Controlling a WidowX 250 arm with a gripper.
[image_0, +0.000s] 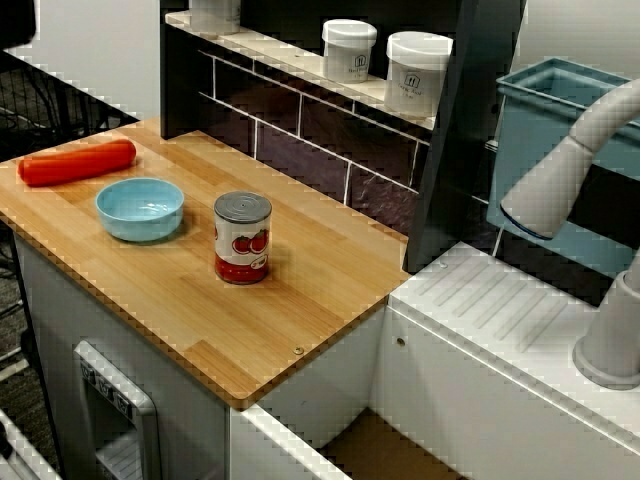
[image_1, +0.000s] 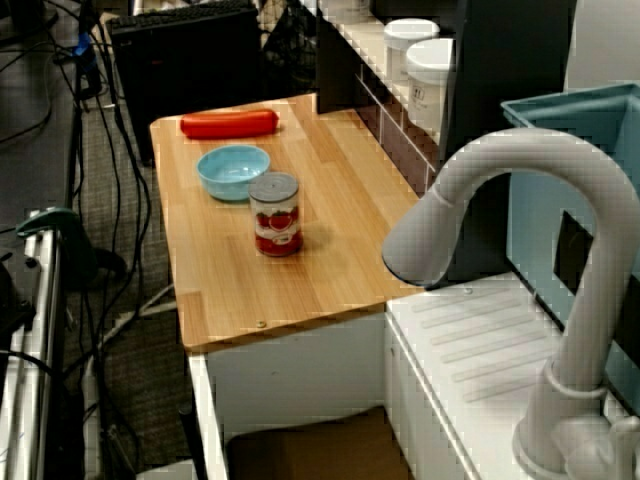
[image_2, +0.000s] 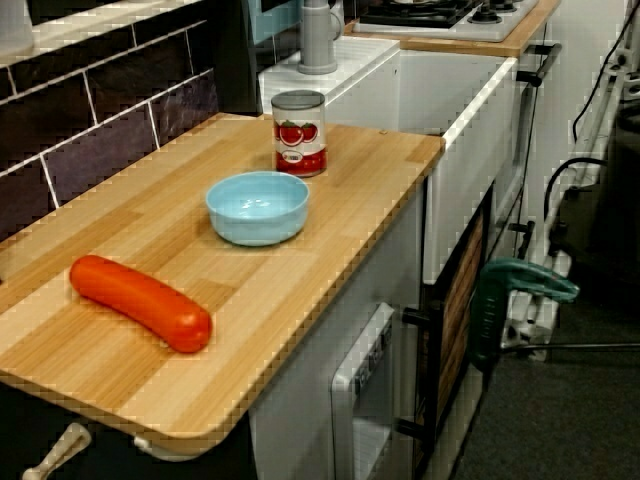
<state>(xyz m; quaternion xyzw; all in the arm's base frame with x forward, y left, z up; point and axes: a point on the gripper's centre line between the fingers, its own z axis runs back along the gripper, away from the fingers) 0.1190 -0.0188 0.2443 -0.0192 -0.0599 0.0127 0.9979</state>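
The wooden countertop (image_0: 300, 290) carried three loose things, one of each kind: one tomato can (image_0: 242, 238), one light-blue bowl (image_0: 140, 208) to its left, and one red-orange sausage (image_0: 77, 162) at the far left. On the shelf behind stood two lidded white jars (image_0: 349, 50) side by side toward the right. A third white container (image_0: 214, 14) at the shelf's left end was cut off by the frame, so its kind could not be told. To the right were one grey faucet (image_0: 560, 180) and one teal bin (image_0: 545, 100).

matt wooden counter (image_0: 300, 290), glossy blue bowl (image_0: 140, 208), metal-topped can (image_0: 242, 238).
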